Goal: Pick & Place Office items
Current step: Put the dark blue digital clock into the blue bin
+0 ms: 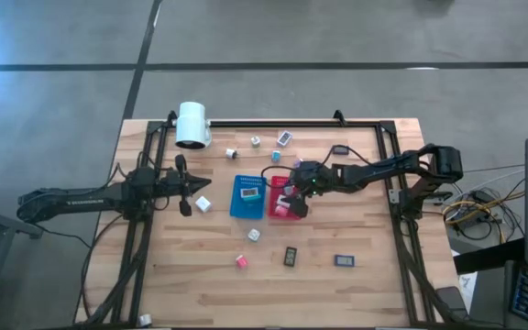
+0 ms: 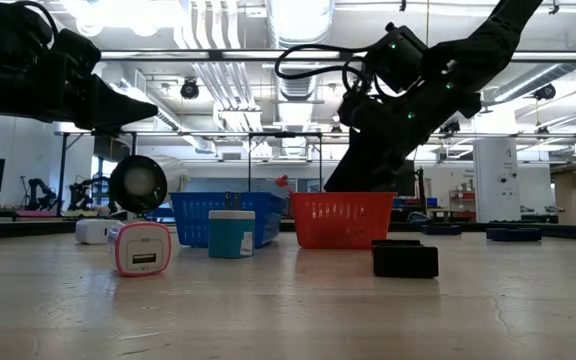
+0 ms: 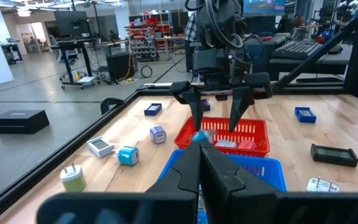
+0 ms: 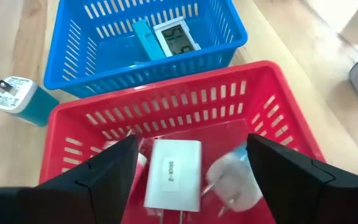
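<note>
My right gripper (image 4: 191, 155) stands open above the red tray (image 1: 280, 207), fingers slanting down over its inside. In that tray lie a white plug cube (image 4: 173, 174), a blurred pale item (image 4: 234, 179) and a pink item (image 4: 122, 149); none is between the fingertips. The blue tray (image 1: 246, 195) beside it holds a teal item (image 4: 145, 36) and a small display piece (image 4: 178, 38). More office items lie loose on the table: a white cube (image 1: 203, 203), a pink cube (image 1: 242, 261), a dark rectangle (image 1: 291, 256). My left gripper (image 1: 195, 186) waits shut at the table's left, held level.
A big white cylinder (image 1: 192, 124) stands at the far left corner. Small cubes (image 1: 276, 156) are scattered along the far edge, and a teal-and-white plug (image 4: 14, 96) lies beside the trays. A dark frame (image 1: 383, 128) borders the table. Bare wood lies at the near side.
</note>
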Controlling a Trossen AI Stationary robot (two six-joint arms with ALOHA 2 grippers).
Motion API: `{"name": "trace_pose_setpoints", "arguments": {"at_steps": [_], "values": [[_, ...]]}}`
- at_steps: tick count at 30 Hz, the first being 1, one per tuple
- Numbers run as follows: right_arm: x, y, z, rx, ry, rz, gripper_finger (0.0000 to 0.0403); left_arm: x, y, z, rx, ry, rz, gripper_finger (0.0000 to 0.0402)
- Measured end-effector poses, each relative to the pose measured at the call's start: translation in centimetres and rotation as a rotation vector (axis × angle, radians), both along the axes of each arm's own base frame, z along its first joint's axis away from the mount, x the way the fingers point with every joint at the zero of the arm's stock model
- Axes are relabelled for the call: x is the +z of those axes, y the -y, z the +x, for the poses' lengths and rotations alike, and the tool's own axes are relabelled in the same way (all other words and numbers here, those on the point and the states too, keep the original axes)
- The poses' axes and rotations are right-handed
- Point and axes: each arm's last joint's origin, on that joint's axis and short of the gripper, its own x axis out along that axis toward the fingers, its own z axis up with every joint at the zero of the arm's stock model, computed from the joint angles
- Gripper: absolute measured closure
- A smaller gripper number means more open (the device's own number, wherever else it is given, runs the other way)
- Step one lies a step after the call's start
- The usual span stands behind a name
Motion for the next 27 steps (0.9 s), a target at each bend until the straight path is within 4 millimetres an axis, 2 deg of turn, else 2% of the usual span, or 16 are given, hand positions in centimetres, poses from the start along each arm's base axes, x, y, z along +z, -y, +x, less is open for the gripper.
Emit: {"name": "trace_pose_setpoints", "arguments": {"at_steps": [6, 11, 16, 21, 27], "values": [[1.3, 0.0, -0.2, 0.023, 0.045, -0.057, 0.0111, 0.0, 0.0, 0.0, -0.002, -0.002, -0.001, 0.0390], [2.9, -0.4, -0.9, 0.042, 0.142, -0.091, 0.0138, -0.1, 0.1, 0.0, -0.027, -0.008, -0.019, 0.0390], [4.6, -1.8, -2.3, 0.107, 0.342, -0.140, 0.0182, 0.1, 0.0, 0.0, -0.015, 0.014, -0.013, 0.0390], [5.6, -2.6, -4.3, 0.270, 0.510, -0.097, 0.0237, 0.1, 0.1, 0.0, -0.017, 0.012, 0.006, 0.0390], [6.3, -2.9, -7.2, 0.273, 0.665, -0.129, 0.0308, 0.1, 0.1, 0.0, -0.017, 0.010, 0.016, 0.0390]]}}
